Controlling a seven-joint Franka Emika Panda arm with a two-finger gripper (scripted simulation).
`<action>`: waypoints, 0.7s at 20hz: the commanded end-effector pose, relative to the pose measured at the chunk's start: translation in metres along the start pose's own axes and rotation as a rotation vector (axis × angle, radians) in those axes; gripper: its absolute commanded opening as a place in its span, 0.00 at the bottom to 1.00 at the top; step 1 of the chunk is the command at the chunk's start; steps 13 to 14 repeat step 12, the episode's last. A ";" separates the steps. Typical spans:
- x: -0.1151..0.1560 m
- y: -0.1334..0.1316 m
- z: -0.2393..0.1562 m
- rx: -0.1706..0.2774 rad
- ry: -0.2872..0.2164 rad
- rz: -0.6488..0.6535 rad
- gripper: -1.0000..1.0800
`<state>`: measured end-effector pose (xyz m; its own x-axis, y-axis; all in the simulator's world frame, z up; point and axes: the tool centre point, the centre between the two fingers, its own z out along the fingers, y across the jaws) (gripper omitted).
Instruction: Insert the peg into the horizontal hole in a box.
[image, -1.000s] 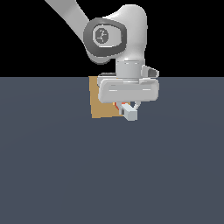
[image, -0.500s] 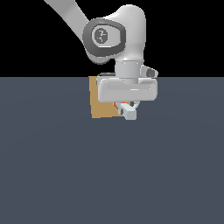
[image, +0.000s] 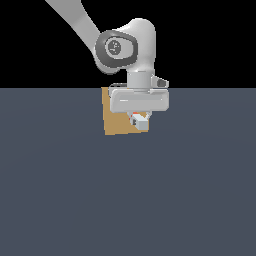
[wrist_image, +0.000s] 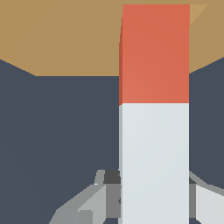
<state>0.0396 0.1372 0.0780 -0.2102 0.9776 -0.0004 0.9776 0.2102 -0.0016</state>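
In the exterior view the tan box (image: 116, 122) stands on the dark floor, partly behind my gripper (image: 140, 120). The gripper is shut on the peg (image: 141, 121), whose whitish end faces the camera with a sliver of orange-red behind it. In the wrist view the peg (wrist_image: 154, 113) runs from my fingers (wrist_image: 92, 205) toward the box (wrist_image: 65, 39): whitish half near the fingers, orange-red half reaching the box face. A lighter tan triangle of the hole (wrist_image: 197, 12) shows just beside the peg's tip. Whether the tip is inside the hole cannot be told.
The dark grey-blue floor (image: 128, 200) spreads around the box in the exterior view. The white arm (image: 125, 50) rises above the box toward the exterior view's left.
The gripper with the peg has shifted slightly toward the box; the whitish end sits closer against the box face than before. The box has not moved.
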 end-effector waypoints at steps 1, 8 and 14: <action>0.020 0.000 -0.001 -0.002 0.000 -0.001 0.00; 0.045 0.001 -0.002 -0.003 0.000 -0.001 0.00; 0.043 0.002 -0.002 -0.003 0.000 -0.001 0.00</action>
